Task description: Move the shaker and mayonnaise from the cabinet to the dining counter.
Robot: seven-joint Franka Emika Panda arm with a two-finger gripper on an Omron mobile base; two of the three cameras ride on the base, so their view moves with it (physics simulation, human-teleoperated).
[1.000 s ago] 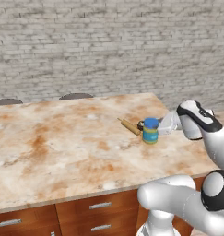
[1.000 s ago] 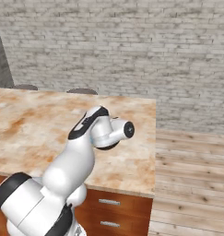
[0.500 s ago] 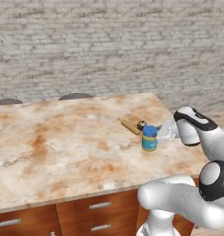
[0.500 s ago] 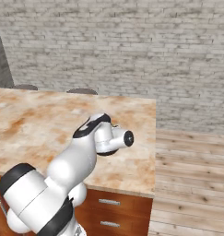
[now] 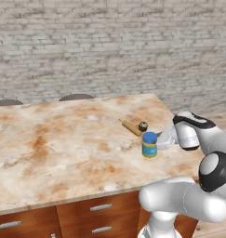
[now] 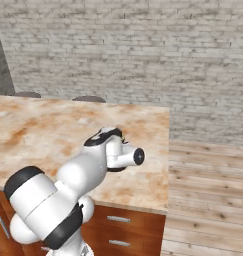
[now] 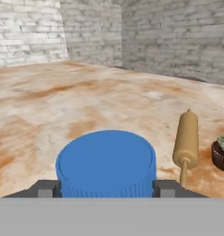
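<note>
The mayonnaise (image 5: 149, 144), a blue-lidded jar with a yellowish body and teal band, stands upright near the right end of the dining counter (image 5: 63, 148). Its base looks to be on the marble top. My gripper (image 5: 157, 141) reaches in level from the right and is shut on the jar. In the hand view the blue lid (image 7: 106, 163) sits between the two fingertips (image 7: 45, 189), which press against its sides. The shaker and the cabinet are out of view.
A wooden rolling pin (image 5: 131, 127) and a small cupcake (image 5: 143, 126) lie just behind the jar, also seen as the rolling pin (image 7: 186, 138) and cupcake (image 7: 221, 154). Two stools (image 5: 76, 97) stand at the far side. The counter's right edge (image 6: 167, 165) drops to wood floor.
My gripper and the jar in it have come down and a little toward the counter's front edge. The rolling pin and cupcake have stayed put.
</note>
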